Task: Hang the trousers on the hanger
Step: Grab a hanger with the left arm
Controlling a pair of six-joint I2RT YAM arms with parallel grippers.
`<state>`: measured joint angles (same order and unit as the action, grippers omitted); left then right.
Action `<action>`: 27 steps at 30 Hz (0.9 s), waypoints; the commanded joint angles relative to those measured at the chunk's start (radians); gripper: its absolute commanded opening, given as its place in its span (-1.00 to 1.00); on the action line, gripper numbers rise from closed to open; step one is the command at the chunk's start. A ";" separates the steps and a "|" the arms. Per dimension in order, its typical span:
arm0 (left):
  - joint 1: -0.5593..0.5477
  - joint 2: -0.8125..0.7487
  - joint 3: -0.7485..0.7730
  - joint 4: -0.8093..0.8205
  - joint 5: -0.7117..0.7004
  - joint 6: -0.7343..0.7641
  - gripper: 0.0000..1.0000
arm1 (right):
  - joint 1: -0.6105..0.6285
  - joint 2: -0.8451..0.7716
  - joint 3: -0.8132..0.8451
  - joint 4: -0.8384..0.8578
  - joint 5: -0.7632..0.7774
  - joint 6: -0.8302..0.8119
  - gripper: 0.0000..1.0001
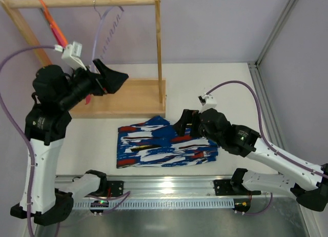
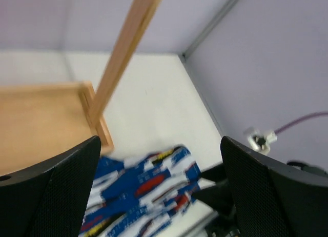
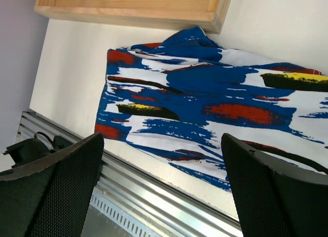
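Pale lavender walls [image 1: 215, 21] close round a matte white table [image 1: 220, 78], with a ribbed aluminium rail [image 1: 169, 188] along its near edge. At the back stands a plain wooden rack [image 1: 159, 47]: a round dowel on square posts above a shallow tray base. The hanger [image 1: 108, 36], thin pale plastic with a notched arm and a wire hook, hangs from the dowel beside an orange hanger [image 1: 51, 19]. The trousers [image 1: 166, 144], soft cloth in a brushy blue, white, red and black print, lie folded into a flat oblong on the table just in front of the tray. The left gripper [image 1: 111, 79] is raised near the hanger, jaws spread wide and empty. The right gripper [image 1: 180, 123] hovers over the trousers' far right corner, equally wide, holding nothing.
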<state>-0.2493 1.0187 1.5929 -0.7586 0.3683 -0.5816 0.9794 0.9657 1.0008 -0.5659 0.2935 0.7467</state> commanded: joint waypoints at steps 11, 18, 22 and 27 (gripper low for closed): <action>0.008 0.369 0.598 -0.122 -0.443 0.291 0.56 | -0.001 -0.032 -0.010 -0.058 0.003 -0.041 0.96; 0.025 0.440 0.538 -0.065 -0.523 0.310 0.43 | -0.001 -0.045 -0.016 -0.078 -0.014 -0.061 0.96; 0.025 0.442 0.483 -0.010 -0.586 0.331 0.28 | -0.002 -0.058 -0.030 -0.080 -0.014 -0.060 0.96; 0.025 0.442 0.440 0.015 -0.594 0.359 0.17 | -0.002 -0.068 -0.044 -0.075 -0.014 -0.050 0.96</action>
<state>-0.2283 1.4818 2.0327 -0.8112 -0.1814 -0.2623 0.9794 0.9184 0.9649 -0.6483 0.2768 0.7086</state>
